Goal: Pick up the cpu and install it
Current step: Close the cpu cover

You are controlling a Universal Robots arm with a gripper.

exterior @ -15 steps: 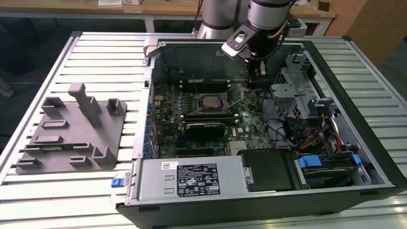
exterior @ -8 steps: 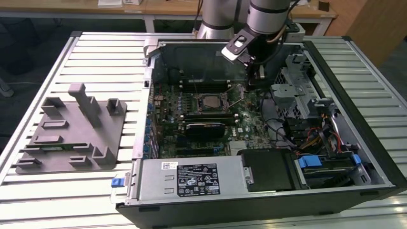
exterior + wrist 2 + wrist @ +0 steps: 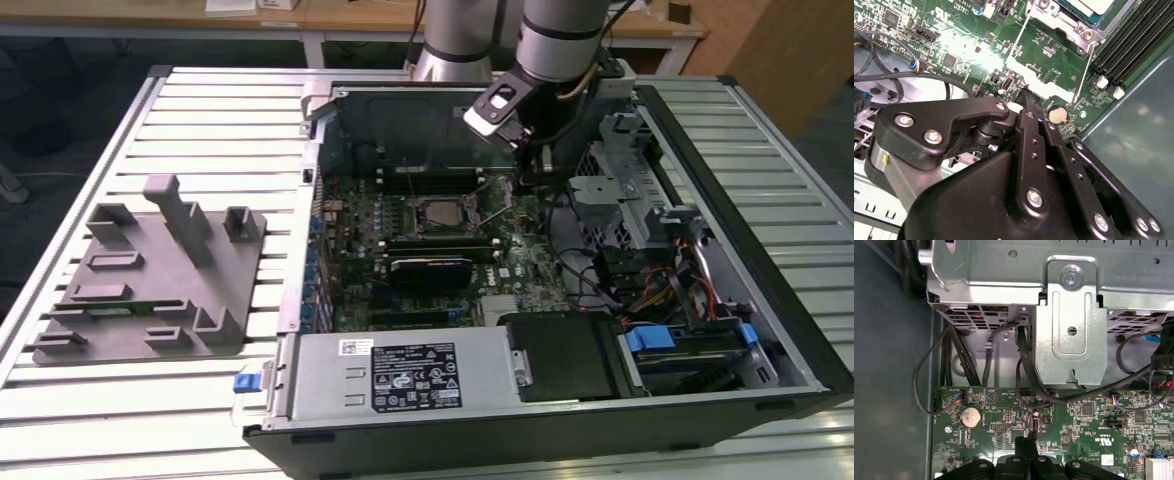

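Task item: cpu (image 3: 438, 212) lies in the motherboard (image 3: 350, 290) socket, inside the open computer case (image 3: 785, 310) on the slatted surface (image 3: 200, 100).
Hand state: hand (image 3: 1026, 441) closed, gripping nothing, tips low beside the socket lever (image 3: 1083, 70).
Technique: judged lever work; push the wire only, clear of the coin cell (image 3: 970, 416) and cables (image 3: 1024, 370).
Labels: white power-supply sticker (image 3: 414, 378); print not transcribed.

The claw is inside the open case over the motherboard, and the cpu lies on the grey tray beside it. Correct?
No. The exterior view shows the cpu in the socket on the motherboard, not on the grey tray. The claw is inside the case over the motherboard, as stated.
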